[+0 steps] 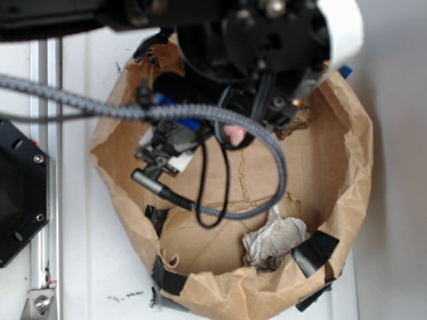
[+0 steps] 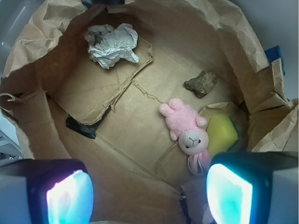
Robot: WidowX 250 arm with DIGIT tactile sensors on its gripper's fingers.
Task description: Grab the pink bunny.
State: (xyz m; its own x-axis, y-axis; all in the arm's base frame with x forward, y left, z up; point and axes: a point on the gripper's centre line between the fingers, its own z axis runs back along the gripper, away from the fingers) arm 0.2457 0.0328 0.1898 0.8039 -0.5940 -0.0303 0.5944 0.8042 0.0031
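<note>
In the wrist view my gripper has its fingers spread apart, holding nothing. The paper bin holds a crumpled wad at far left, a taped patch, a rock and a sponge. The bunny lies face up touching the sponge, feet far-left, head and ears near-right, just beside my right finger

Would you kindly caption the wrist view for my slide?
Open jaws above a paper-lined bin, the pink bunny lying beside a yellow sponge.
</note>
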